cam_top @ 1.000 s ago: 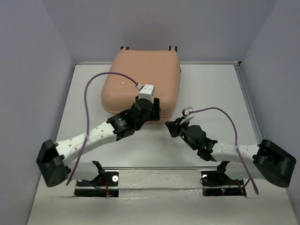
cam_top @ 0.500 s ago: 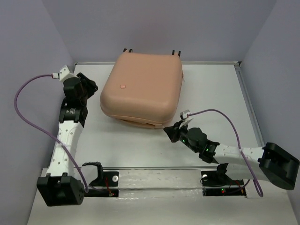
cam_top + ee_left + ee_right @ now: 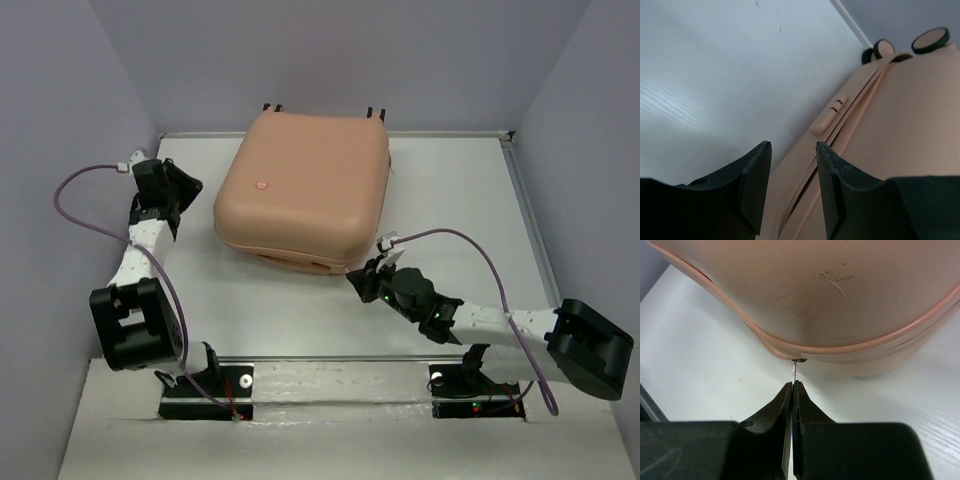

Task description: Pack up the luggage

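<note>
Closed suitcase flat on table; right hand on its zipper, left hand free.
Top view: the peach suitcase (image 3: 300, 190) lies just ahead of the right gripper (image 3: 360, 281) and beside the left gripper (image 3: 188, 186). What the right fingers pinch is too small to tell here. White table (image 3: 450, 200), lilac walls (image 3: 330, 50). Left wrist: the left gripper (image 3: 793, 146) has its jaws apart with nothing between them; the suitcase side ahead is cut off by the frame, with three wheels (image 3: 930, 40) at its far end. Right wrist: the right gripper (image 3: 792, 384) is clamped on a thin metal zipper pull (image 3: 795, 371) at the seam straight ahead.
</note>
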Motion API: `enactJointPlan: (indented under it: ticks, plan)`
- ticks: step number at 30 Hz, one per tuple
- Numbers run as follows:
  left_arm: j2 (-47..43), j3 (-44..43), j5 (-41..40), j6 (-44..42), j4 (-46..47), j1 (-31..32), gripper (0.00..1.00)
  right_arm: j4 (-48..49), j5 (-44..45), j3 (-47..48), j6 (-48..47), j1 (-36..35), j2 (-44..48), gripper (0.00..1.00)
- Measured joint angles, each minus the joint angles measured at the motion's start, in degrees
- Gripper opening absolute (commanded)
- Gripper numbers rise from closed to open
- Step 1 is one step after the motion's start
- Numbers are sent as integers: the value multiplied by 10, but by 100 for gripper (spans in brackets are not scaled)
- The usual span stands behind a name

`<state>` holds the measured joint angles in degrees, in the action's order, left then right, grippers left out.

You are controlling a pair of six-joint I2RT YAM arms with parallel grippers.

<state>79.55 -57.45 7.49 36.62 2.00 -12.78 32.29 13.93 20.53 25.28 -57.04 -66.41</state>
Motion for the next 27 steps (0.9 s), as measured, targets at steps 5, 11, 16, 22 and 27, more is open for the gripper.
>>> enactJointPlan:
  ticks: [5,11,16,22,27]
  plan:
    - [73,-1,-19,7,39,80,51,-7,2,19,0,0,-35,7]
    - [80,9,-58,41,123,115,51,-14,28,56,-14,-13,-94,7]
    - [-4,87,-70,61,238,143,51,-24,77,112,-40,-62,-163,7]
    - [-97,159,-56,66,309,172,52,-16,45,210,-60,-134,-256,7]
    - [-130,164,-29,64,284,195,57,-27,-9,144,-57,-104,-135,7]
